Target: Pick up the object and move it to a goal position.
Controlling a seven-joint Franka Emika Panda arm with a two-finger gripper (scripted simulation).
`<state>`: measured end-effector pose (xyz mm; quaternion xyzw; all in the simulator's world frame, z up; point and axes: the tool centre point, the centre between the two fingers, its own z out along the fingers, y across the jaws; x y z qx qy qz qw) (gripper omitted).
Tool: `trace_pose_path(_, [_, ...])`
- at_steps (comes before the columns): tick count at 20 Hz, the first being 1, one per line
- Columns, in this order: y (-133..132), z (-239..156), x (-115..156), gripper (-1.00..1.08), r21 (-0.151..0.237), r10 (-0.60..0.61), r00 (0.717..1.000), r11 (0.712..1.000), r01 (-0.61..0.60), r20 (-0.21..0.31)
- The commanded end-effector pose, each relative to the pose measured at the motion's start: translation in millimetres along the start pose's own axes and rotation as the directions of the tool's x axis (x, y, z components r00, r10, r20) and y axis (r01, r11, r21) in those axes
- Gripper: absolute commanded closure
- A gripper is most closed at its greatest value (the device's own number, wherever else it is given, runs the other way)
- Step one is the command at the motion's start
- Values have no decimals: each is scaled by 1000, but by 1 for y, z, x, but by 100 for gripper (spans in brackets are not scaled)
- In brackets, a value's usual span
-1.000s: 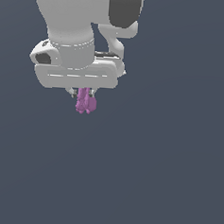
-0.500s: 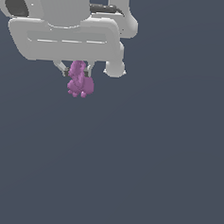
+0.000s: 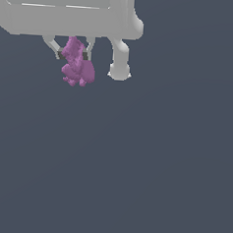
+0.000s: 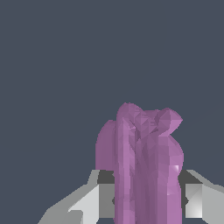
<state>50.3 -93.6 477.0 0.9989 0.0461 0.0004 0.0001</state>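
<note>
Between the two fingers of your claw [image 3: 72, 56] sits the object [image 3: 76, 66], a purple-pink lumpy blob, and the claw is clamped on it. In the exterior view you can see the pale fingers coming down from the broad white hand at the top of the frame, one on each side of the blob's upper part, with the dark pads [image 3: 60, 56] pressed against it. The lower lobes of the blob bulge out below the fingertips and hang free of the claw, leaning a little toward the exterior view's right. Nothing touches the blob from beneath; you see only the flat dark grey background under it.

Beside the claw, toward the exterior view's right, a short white rounded part of the arm [image 3: 119, 64] points downward, apart from the blob and not touching it.

From the wrist view you get the closer check: the object [image 4: 144, 162] fills the gap between the fingers, its bumpy lobes rising well past the fingertips [image 4: 104, 194]. A dark pad meets the blob on each side, with the grey-white finger bodies just outside them. The claw [image 4: 146, 192] is hidden at its middle by the blob itself. The blob's faceted surface shows a taller ridge on one side and a knobbly crown at its far end.
</note>
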Motion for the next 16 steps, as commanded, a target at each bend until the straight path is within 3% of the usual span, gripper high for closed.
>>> trace_pose_path(1, [0,-9,1,108,0,0,1000,1000,0,1])
trace_pose_path(16, [1,-27,5,108,0,0,1000,1000,0,1])
